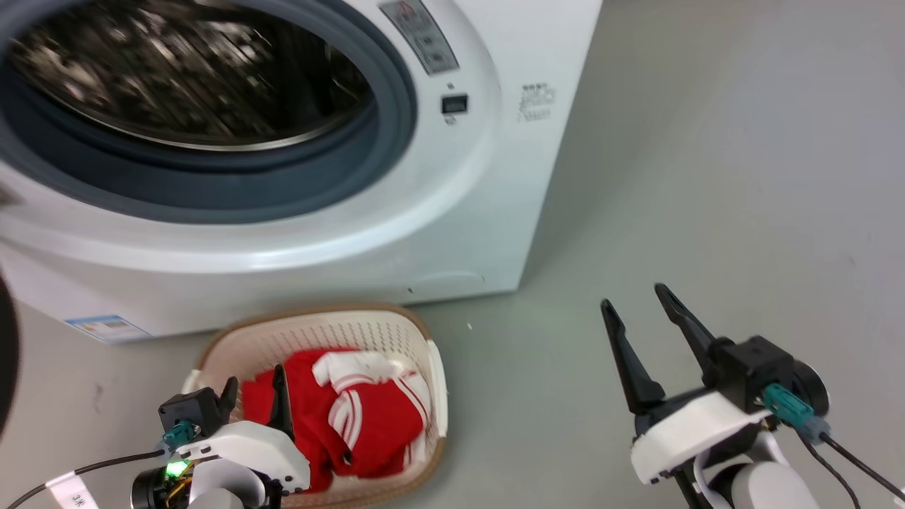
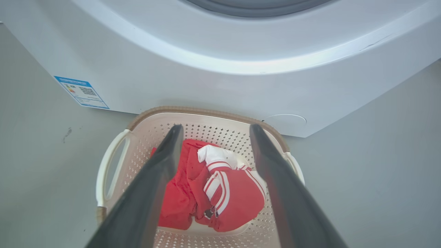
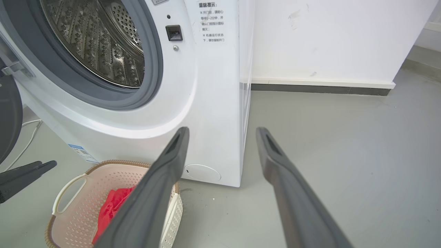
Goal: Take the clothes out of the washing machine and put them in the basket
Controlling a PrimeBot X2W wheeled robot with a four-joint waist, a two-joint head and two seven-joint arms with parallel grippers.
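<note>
The washing machine (image 1: 452,212) stands open, and the steel drum (image 1: 191,71) looks bare where it shows. In front of it on the floor sits the cream basket (image 1: 318,314) holding the clothes: a plain red garment (image 1: 297,417) and a red one with white stripes (image 1: 375,417). My left gripper (image 1: 256,376) hovers open just above the basket's near left side, nothing between its fingers. The left wrist view looks down on both garments (image 2: 237,199) inside the basket (image 2: 206,112). My right gripper (image 1: 633,297) is open and empty over bare floor to the basket's right.
The black-rimmed door (image 3: 8,117) hangs open at the washer's left. A white cable (image 3: 27,137) lies on the floor there. A white wall with dark skirting (image 3: 320,89) runs behind the washer. Grey floor (image 1: 742,177) stretches to the right.
</note>
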